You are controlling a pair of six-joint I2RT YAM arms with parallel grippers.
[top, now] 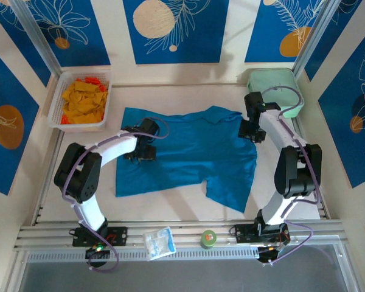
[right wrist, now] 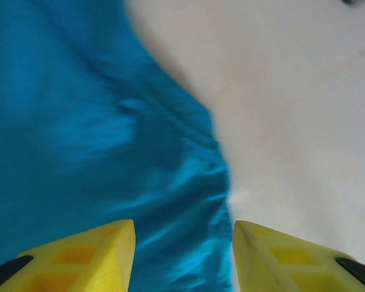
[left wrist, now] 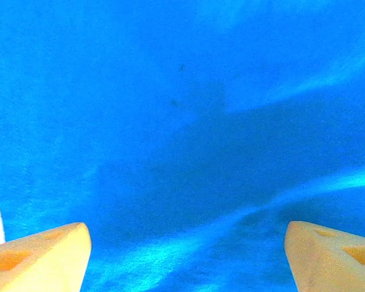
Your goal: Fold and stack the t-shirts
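- Your left gripper (left wrist: 185,246) hangs over the t-shirt (top: 194,152) with its jaws spread wide. Smooth teal cloth lies under the gap, and nothing is pinched.
- Your right gripper (right wrist: 182,240) has its jaws partly apart. The shirt's rippled right edge runs between the yellow wedge-shaped fingers (right wrist: 79,255), ungripped.
- The shirt lies spread and softly creased on the matte white table (top: 170,207).

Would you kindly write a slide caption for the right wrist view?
Open right tool hovering over the edge of a blue t-shirt on the pale table.
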